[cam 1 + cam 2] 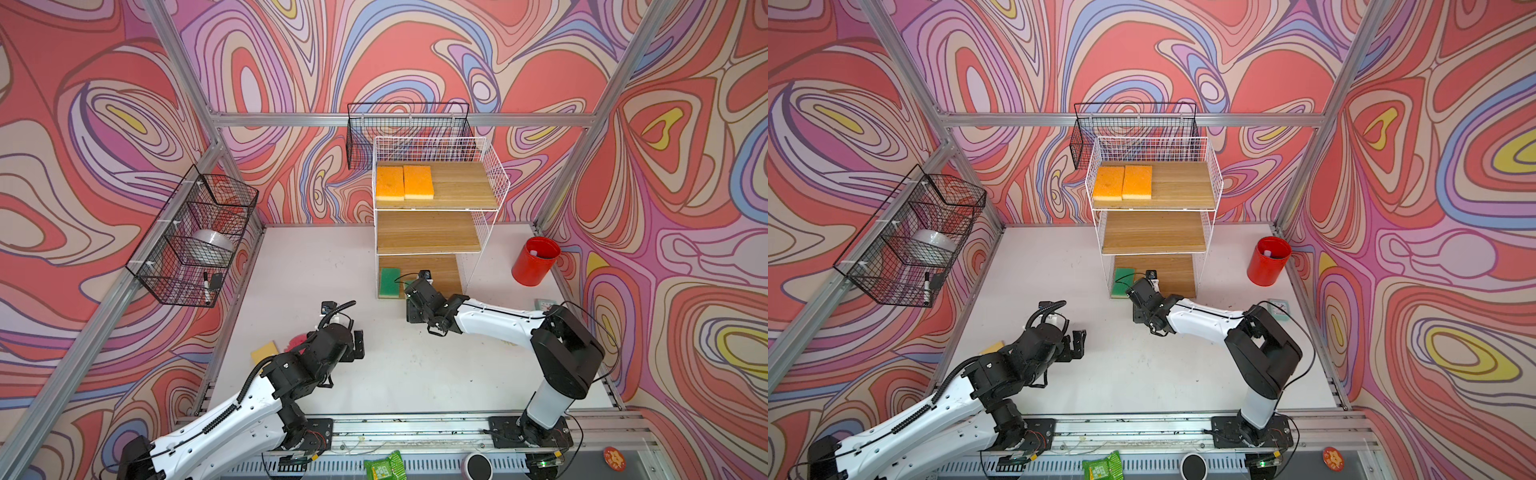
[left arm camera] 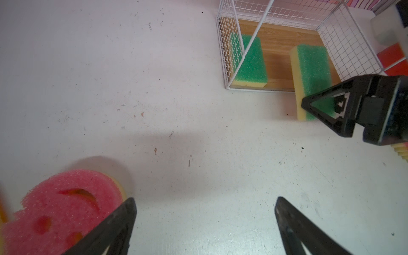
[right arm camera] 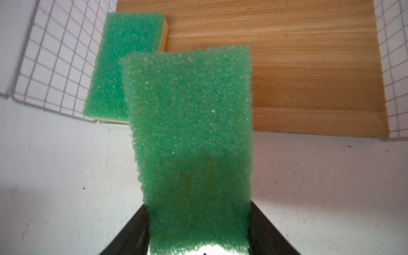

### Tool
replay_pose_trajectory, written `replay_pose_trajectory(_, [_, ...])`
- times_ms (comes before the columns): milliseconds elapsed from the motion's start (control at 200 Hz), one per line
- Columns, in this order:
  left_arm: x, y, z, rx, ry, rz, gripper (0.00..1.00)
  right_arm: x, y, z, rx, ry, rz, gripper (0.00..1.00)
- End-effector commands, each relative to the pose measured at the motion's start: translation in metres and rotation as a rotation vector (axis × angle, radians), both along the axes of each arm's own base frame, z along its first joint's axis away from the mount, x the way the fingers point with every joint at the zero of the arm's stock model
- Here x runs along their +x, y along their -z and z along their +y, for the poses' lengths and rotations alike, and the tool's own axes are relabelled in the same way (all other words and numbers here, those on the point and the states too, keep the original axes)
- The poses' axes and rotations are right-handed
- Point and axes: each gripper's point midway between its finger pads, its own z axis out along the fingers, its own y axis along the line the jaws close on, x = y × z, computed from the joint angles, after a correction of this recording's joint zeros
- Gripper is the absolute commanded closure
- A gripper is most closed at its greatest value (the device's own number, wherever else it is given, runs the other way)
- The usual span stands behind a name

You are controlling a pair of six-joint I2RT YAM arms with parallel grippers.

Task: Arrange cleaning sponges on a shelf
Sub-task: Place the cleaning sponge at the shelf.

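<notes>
**Desk** (image 1: 415, 374): we are logging a white, matt top, scuffed and flecked with small dark specks.

**Room:** walls on three sides are carrying a swirling print of red, pink, lilac and blue. Aluminium bars (image 1: 407, 119) are framing them.

**Shelf** (image 1: 428, 232): a white wire rack with three stepped wooden boards is standing at the middle of the desk's back edge.

**Top board:** an orange sponge (image 1: 390, 183) and a second orange sponge (image 1: 418, 181) are lying side by side at its left end.

**Lowest board:** a resting green sponge (image 3: 123, 64) is lying flat at its left end, green side up.

**Right pincer** (image 3: 197, 205): it is clenching the near end of the held green sponge (image 3: 189, 132). The sponge's far end is reaching over the lowest board's front edge, just beside the resting one. We cannot tell whether it is touching the wood.

**Left pincer** (image 2: 204, 198): it is released, with its fingers wide apart, and is hanging over bare desk toward the front left corner.

**Pink sponge** (image 2: 64, 205): it is lying smiley face up near the desk's left edge, just beside the left pincer. A yellow pad (image 1: 264, 352) is lying nearer that edge.

**Fittings:**
- One black basket (image 1: 191, 241) is hanging on the left wall.
- A back basket (image 1: 409, 129) is hanging behind the shelf.

**Sundries:**
- A red cup (image 1: 536, 261) is standing near the back right corner.
- A mint clock (image 1: 1278, 309) is lying by the right edge.
</notes>
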Motion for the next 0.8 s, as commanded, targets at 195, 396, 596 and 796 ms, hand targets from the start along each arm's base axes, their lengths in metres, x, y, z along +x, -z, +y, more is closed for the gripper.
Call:
replay_pose_trajectory(195, [0.022,-0.011,-0.003,0.035,-0.036,-0.073,0.01,0.038,0.001,-0.003,0.051,0.06,0.02,0.33])
replay_pose_trajectory(396, [0.035,-0.019,-0.008,0.069,-0.032,-0.108,0.0,0.049,0.009,-0.002,0.054,0.067,0.034,0.33])
replay_pose_trajectory(596, [0.037,-0.01,-0.008,0.051,-0.033,-0.09,0.0,0.059,0.015,0.0,0.059,0.076,0.047,0.33])
replay_pose_trajectory(796, [0.039,-0.004,-0.008,0.038,-0.031,-0.072,0.0,0.068,0.019,0.003,0.052,0.073,0.068,0.33])
